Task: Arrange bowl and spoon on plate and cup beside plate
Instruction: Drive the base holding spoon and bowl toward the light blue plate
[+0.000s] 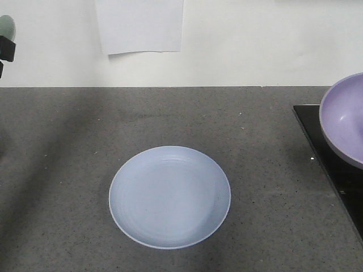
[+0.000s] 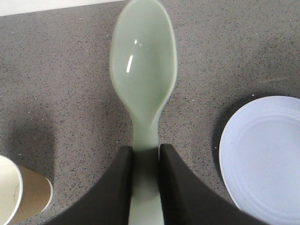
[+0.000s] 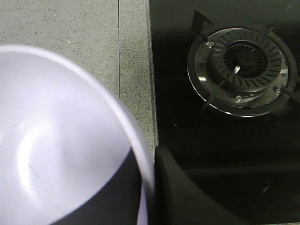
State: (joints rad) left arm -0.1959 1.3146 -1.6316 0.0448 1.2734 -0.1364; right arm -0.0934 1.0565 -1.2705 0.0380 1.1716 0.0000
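The pale blue plate [image 1: 169, 196] lies on the grey counter, with nothing on it; its edge also shows in the left wrist view [image 2: 265, 154]. My left gripper [image 2: 146, 154] is shut on the handle of the mint-green spoon [image 2: 143, 65], held above the counter left of the plate; the spoon tip peeks in at the front view's upper left [image 1: 6, 26]. My right gripper [image 3: 151, 161] is shut on the rim of the lavender bowl [image 3: 56, 136], lifted over the stove's edge at the right [image 1: 345, 116]. The brown paper cup [image 2: 21, 194] stands at the lower left of the left wrist view.
A black glass stove top [image 1: 334, 164] with a round gas burner [image 3: 243, 68] takes up the right side of the counter. A white sheet of paper [image 1: 140, 25] hangs on the back wall.
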